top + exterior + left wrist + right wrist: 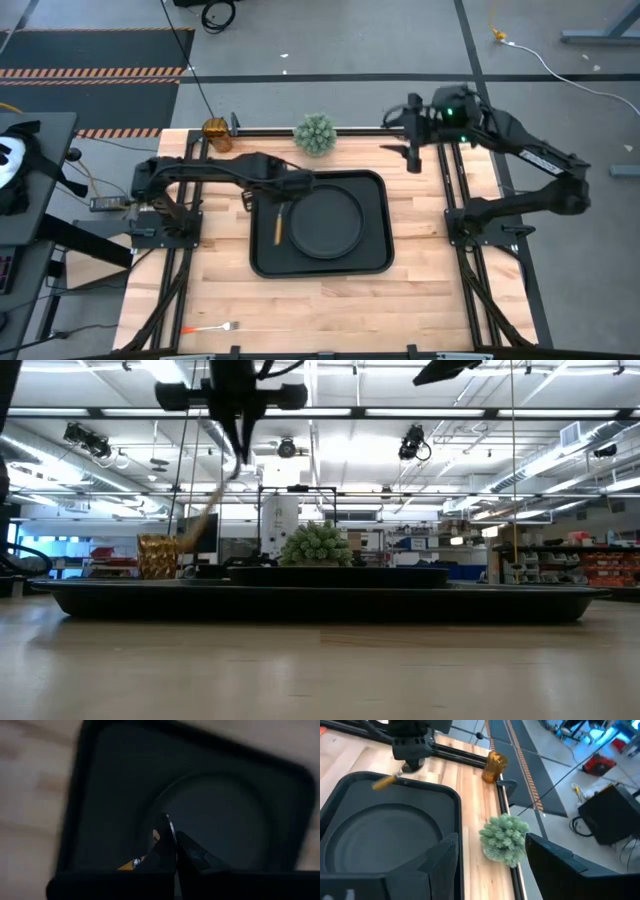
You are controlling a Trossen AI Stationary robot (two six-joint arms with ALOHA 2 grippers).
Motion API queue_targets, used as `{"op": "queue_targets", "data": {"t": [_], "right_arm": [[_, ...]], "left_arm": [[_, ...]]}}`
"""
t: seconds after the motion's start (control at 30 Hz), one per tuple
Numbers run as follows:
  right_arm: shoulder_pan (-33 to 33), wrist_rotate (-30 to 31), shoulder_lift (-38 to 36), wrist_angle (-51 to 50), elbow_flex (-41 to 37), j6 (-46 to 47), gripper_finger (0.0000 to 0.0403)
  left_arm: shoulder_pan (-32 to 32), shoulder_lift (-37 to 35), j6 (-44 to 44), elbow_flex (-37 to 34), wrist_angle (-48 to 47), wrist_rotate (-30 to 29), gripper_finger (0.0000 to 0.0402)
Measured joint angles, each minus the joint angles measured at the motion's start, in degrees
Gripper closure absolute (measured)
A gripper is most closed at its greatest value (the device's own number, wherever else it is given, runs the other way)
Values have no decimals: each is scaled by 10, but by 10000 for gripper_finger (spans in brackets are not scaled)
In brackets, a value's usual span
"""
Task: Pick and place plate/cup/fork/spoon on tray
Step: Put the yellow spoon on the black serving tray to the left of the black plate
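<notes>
High view, operator: your matte black round plate [326, 222] lies inside the black rectangular tray [372, 262]; left gripper [281, 200] above the tray's left side, fingers clamped on a wooden-handled utensil [279, 226]; amber cup [216, 131] at the table's far edge; right gripper [412, 135] raised, fingers apart, near the green plant [315, 133].

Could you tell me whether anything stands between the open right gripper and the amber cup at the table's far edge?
Yes. The fuzzy green plant sits on the far edge between the right gripper and the cup. A straight sweep along that edge would meet it first, so coming from above looks safer.
</notes>
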Motion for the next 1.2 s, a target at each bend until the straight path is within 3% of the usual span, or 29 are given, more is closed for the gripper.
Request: {"op": "queue_targets", "data": {"t": [0.17,0.4,0.63,0.87,1.2], "right_arm": [[41,39,-26,9,-40,3,165],[60,52,-6,-26,-42,16,165],[83,48,13,-23,-42,18,165],[99,48,41,-13,-42,17,165],[119,32,50,-15,-41,16,164]], "left_arm": [[17,35,23,18,-97,73,398],[38,35,20,-41,-11,85,393],[61,36,-35,-155,26,132,394],[105,35,-18,-210,143,119,384],[140,35,-3,-285,189,92,375]]}}
